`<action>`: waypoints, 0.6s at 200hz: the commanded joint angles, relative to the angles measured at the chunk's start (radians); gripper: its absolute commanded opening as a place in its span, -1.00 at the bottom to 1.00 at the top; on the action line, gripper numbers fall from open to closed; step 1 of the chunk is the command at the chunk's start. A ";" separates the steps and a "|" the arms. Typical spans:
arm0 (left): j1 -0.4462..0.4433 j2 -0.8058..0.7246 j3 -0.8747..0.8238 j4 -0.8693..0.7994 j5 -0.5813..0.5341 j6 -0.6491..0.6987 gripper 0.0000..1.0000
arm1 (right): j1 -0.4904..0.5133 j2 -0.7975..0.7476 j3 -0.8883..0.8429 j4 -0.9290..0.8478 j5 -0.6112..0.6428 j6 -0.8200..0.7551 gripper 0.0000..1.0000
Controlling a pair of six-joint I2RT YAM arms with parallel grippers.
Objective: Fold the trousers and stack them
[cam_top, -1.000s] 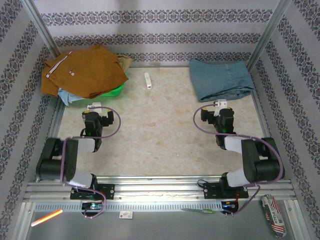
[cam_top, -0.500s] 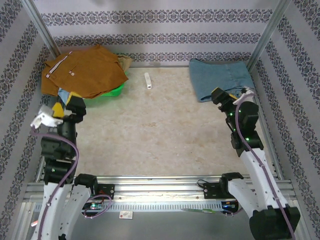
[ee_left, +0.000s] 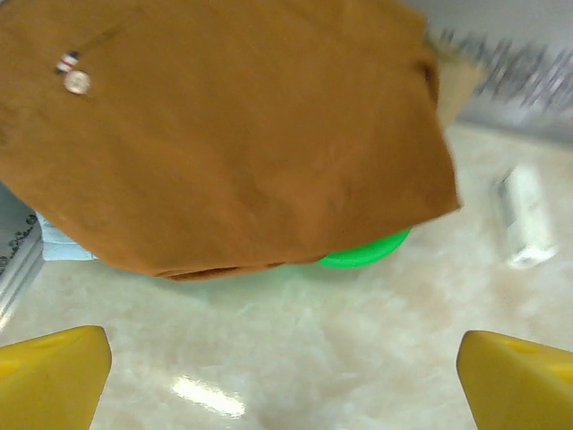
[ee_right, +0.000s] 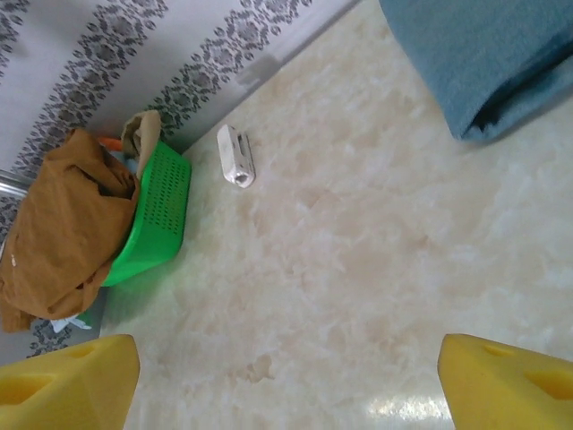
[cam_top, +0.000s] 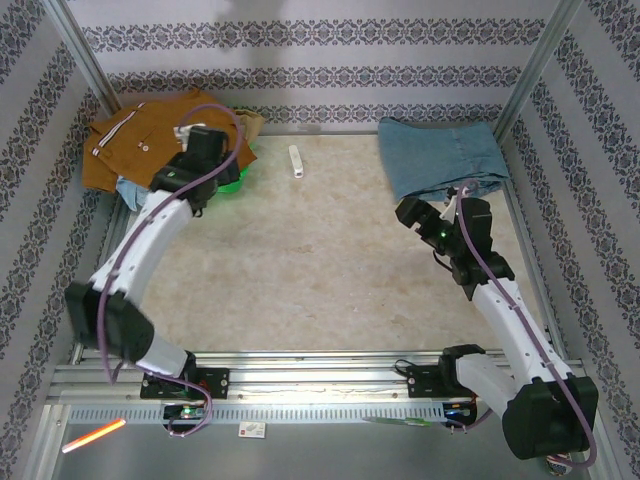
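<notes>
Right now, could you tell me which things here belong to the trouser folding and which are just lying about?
Job: brown trousers, draped over the green basket; left claw, open, facing them; folded denim piece.
Lying about: pale blue garment under the trousers; small white object.

Left wrist view: the long rust-brown cloth trousers (ee_left: 233, 134) run off the top and left edges and bury most of the green plastic basket (ee_left: 363, 255), only a sliver pokes out. The pale light-blue garment (ee_left: 61, 246) is mostly tucked under them too. The small white oblong thing (ee_left: 524, 215) is too blurry to identify. Right wrist view chops the faded blue denim piece (ee_right: 483, 63) at top and right.
</notes>
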 commanded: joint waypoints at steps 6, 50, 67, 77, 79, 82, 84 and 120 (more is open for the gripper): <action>-0.004 0.081 0.064 -0.039 -0.129 0.180 0.99 | 0.011 -0.012 0.009 -0.049 -0.028 -0.002 0.84; 0.011 0.378 0.237 -0.098 -0.203 0.246 0.99 | 0.011 -0.018 0.009 -0.073 -0.052 -0.014 0.88; 0.024 0.453 0.268 -0.087 -0.193 0.241 0.99 | 0.010 -0.018 0.008 -0.075 -0.060 -0.013 0.89; 0.031 0.490 0.292 -0.096 -0.192 0.231 0.92 | 0.010 -0.019 0.008 -0.079 -0.063 -0.015 0.89; 0.032 0.496 0.299 -0.099 -0.193 0.229 0.91 | 0.010 -0.020 0.008 -0.080 -0.063 -0.017 0.89; 0.034 0.506 0.308 -0.103 -0.195 0.227 0.88 | 0.011 -0.020 0.009 -0.082 -0.063 -0.018 0.89; 0.034 0.511 0.312 -0.105 -0.195 0.228 0.86 | 0.011 -0.021 0.009 -0.085 -0.063 -0.020 0.89; 0.039 0.546 0.351 -0.102 -0.180 0.258 -0.12 | 0.009 -0.020 0.015 -0.112 -0.060 -0.042 0.89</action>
